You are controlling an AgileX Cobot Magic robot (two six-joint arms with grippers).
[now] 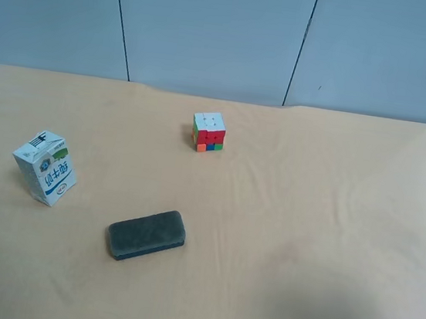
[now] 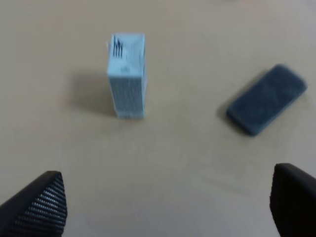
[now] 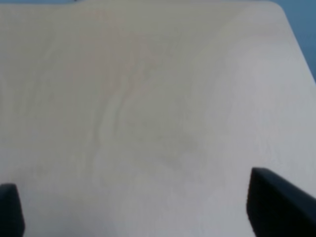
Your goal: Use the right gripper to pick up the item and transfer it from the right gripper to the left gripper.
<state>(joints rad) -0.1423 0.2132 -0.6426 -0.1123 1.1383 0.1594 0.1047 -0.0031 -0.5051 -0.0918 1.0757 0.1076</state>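
The milk carton [image 1: 46,167] stood upright on the tan table [image 1: 307,218], towards the exterior high view's left, well apart from the puzzle cube [image 1: 209,131] farther back and near the dark grey eraser [image 1: 146,234] lying flat in front of it. Neither arm showed in the high view.

Left gripper [image 2: 163,205]: fingers spread wide, nothing between them, hovering above the table with the carton [image 2: 127,75] and the eraser [image 2: 266,98] both ahead of it. Right gripper [image 3: 143,205]: fingers likewise spread and empty; its wrist view held only bare tabletop, no carton anywhere. Pick-up not begun.

Risks as judged from this layout:
- The carton sat on the left gripper's side, out of the right wrist camera's sight. The right arm would probably need a long reach across the table, and a long reach tends to make the final alignment less sure.
- The carton was tall, narrow and most likely light. A finger touching one face before the other closed could tip it or push it along the cloth.
- The eraser lay close by; a low sweep towards the carton might catch it.
- The left gripper hung near the carton already, so the two arms could crowd each other during the approach.
- At handover, releasing before the left fingers had firmly closed would drop it.
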